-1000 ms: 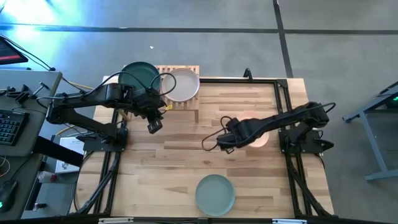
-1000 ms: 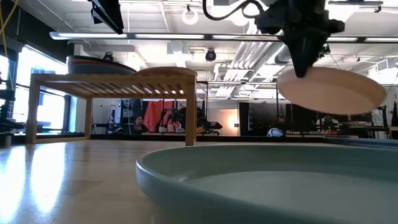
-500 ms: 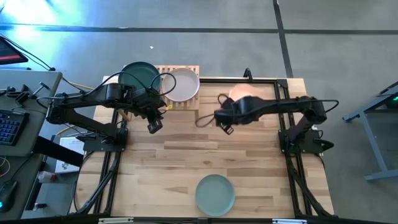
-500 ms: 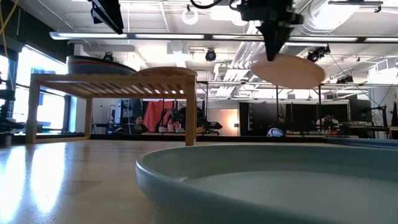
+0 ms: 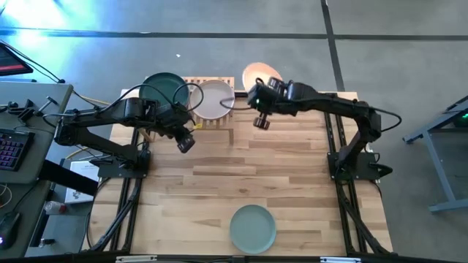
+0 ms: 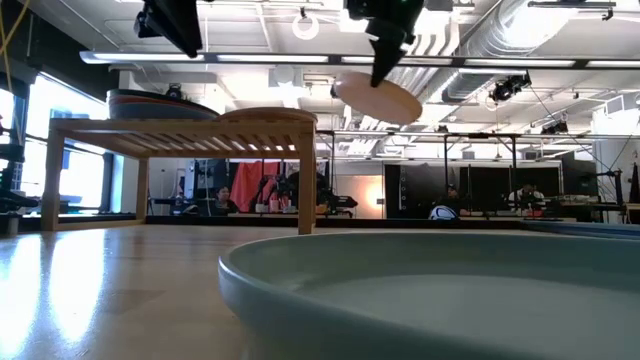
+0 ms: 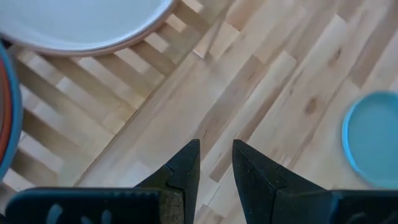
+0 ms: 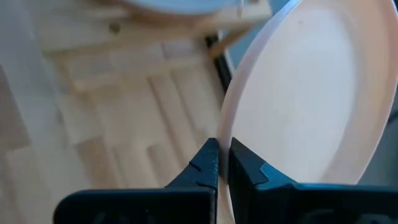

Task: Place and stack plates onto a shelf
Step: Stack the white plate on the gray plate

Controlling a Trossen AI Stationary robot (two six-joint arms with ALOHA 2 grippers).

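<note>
A peach-pink plate [image 5: 262, 74] hangs in the air over the table's far edge, just right of the shelf [image 5: 219, 117], in my right gripper [image 5: 255, 93]. In the low view that plate [image 6: 378, 98] floats slightly above the shelf top [image 6: 180, 128]. On the shelf, a stack topped by a dark teal plate [image 5: 164, 88] lies on the slats beside a pale plate [image 5: 214, 98]. A sage green plate [image 5: 253, 228] lies flat near the table's near edge. My left gripper [image 5: 186, 142] hovers, slightly open, over bare table in front of the shelf. My right gripper [image 8: 224, 155] pinches the peach-pink plate's rim [image 8: 225, 132] between its two fingers, one on each face. In the low view the fingers [image 6: 382, 62] come from above, pointing down onto the middle of the plate's upper rim. The plate is lifted clear and tilted, its free side lower.
The left wrist view shows the shelf's slats [image 7: 93, 93], the pale plate's edge [image 7: 81, 28] and the sage green plate [image 7: 373, 146] farther off. A black frame rail [image 5: 292, 93] runs along the table's far and right edges. A desk with a keyboard [image 5: 11, 150] stands to the left.
My right gripper has carried the peach-pink plate from over the table's right middle toward the far edge and left toward the shelf, rising as it went. It has stayed shut on the rim. The plate now hangs beside the shelf's right end, smaller in the low view.
</note>
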